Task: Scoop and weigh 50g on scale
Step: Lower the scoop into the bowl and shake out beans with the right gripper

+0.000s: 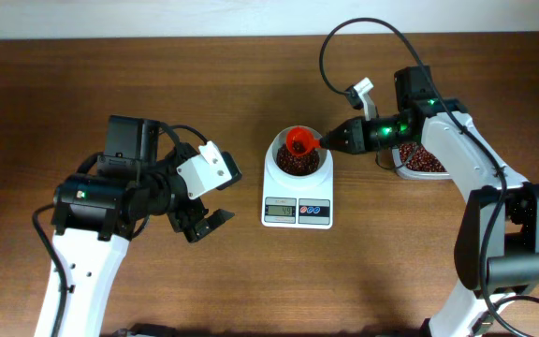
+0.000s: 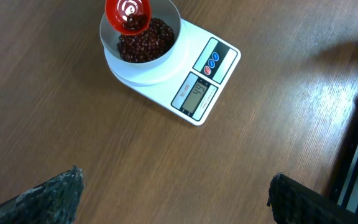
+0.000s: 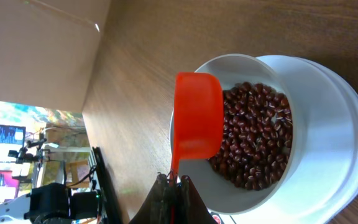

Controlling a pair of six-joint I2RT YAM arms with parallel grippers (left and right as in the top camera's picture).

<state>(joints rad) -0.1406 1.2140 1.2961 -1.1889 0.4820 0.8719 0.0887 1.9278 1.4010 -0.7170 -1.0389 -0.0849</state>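
Note:
The white scale (image 1: 297, 212) stands mid-table with its round bowl (image 1: 278, 150) holding dark red-brown beans (image 1: 298, 164). My right gripper (image 1: 326, 142) is shut on the handle of an orange scoop (image 1: 298, 141), which hangs over the bowl's far rim. In the right wrist view the scoop (image 3: 197, 118) is tipped above the beans (image 3: 253, 143), with the gripper (image 3: 174, 182) clamped on its thin handle. In the left wrist view a few beans lie in the scoop (image 2: 128, 14) above the bowl (image 2: 166, 57) and scale (image 2: 222, 68). My left gripper (image 1: 225, 198) (image 2: 176, 177) stands open over bare wood, left of the scale.
A clear tub (image 1: 426, 161) with more beans sits at the right, partly under my right arm. The table's back edge meets a pale wall. The left arm's body fills the front left.

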